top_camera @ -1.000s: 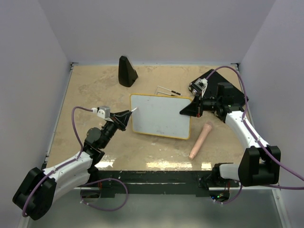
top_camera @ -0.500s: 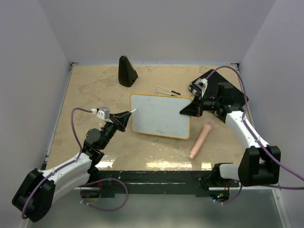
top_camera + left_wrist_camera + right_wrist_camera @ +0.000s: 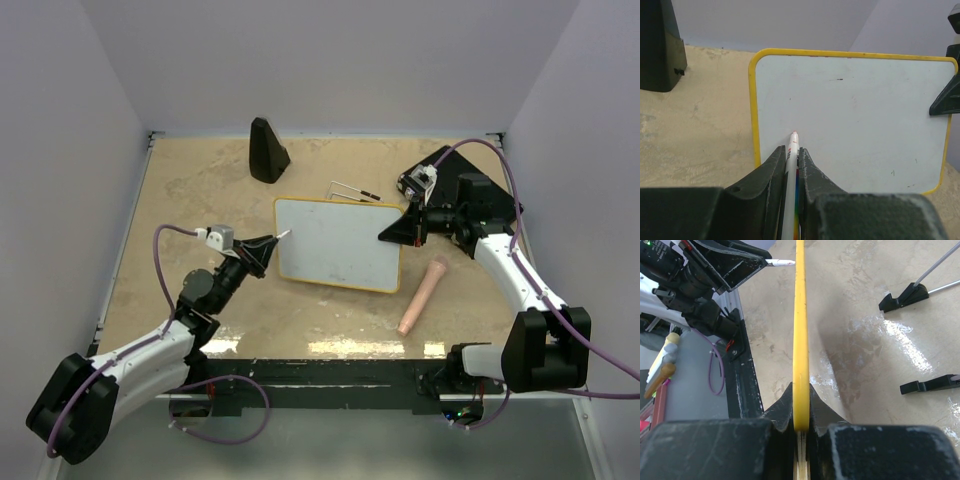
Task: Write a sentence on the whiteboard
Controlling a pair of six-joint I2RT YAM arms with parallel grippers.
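The left gripper (image 3: 262, 249) stays clamped on a marker (image 3: 793, 142), whose tip hangs over the whiteboard (image 3: 338, 243) just inside its left edge; whether it touches the surface I cannot tell. Over the last second nothing has visibly moved beyond a slight shift of the left arm. The board is held up above mid-table and bears no sentence, so writing seems not yet begun. The right gripper (image 3: 388, 235) keeps pinching the board's right edge, steadying it.

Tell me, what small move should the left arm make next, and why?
Probably ease the marker tip onto the whiteboard and start a stroke: the board shows no writing, the left gripper holds the marker near its yellow rim, the right gripper clamps it.
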